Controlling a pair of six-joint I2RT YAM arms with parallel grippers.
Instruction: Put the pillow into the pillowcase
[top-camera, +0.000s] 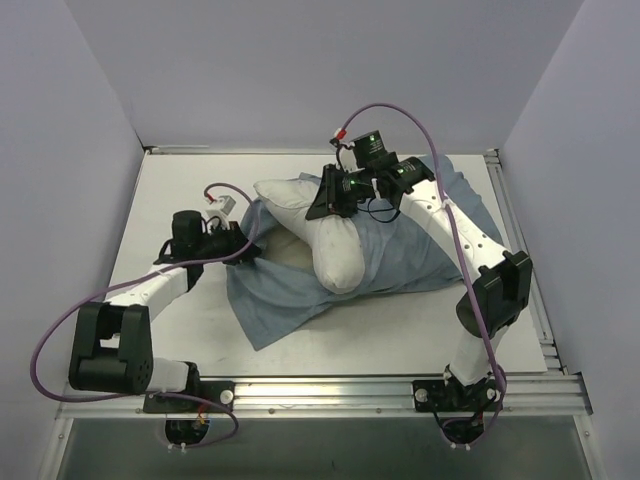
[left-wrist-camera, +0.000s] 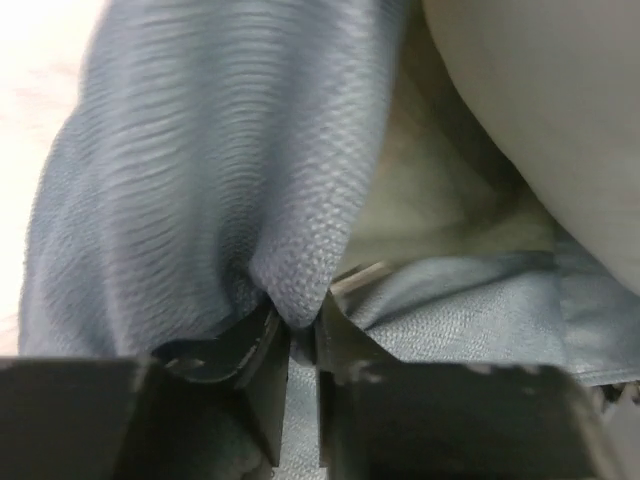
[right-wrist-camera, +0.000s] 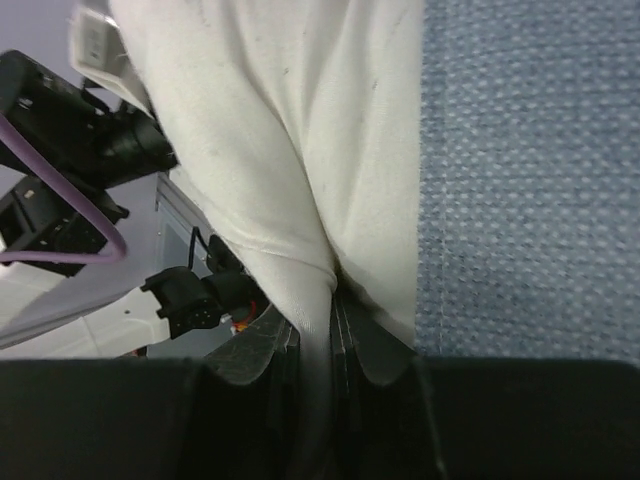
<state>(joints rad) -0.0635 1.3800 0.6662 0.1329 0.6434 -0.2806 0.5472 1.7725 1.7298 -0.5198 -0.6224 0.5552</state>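
The white pillow (top-camera: 325, 235) lies bent across the blue-grey pillowcase (top-camera: 290, 285), which is spread on the table. My left gripper (top-camera: 238, 238) is at the pillowcase's left edge, shut on a pinched fold of the blue-grey cloth (left-wrist-camera: 300, 290); a pale green inner panel (left-wrist-camera: 440, 210) shows beside the fold. My right gripper (top-camera: 335, 195) is over the far end of the pillow, shut on a pinch of the pillow's white fabric (right-wrist-camera: 315, 290). In the right wrist view the pillow (right-wrist-camera: 300, 130) hangs from the jaws, with the pillowcase (right-wrist-camera: 530, 180) to its right.
The white table (top-camera: 170, 190) is ringed by a metal rail (top-camera: 330, 395) at the near edge and pale walls on three sides. A small white piece is mounted on the left arm's wrist. Purple cables loop from both arms.
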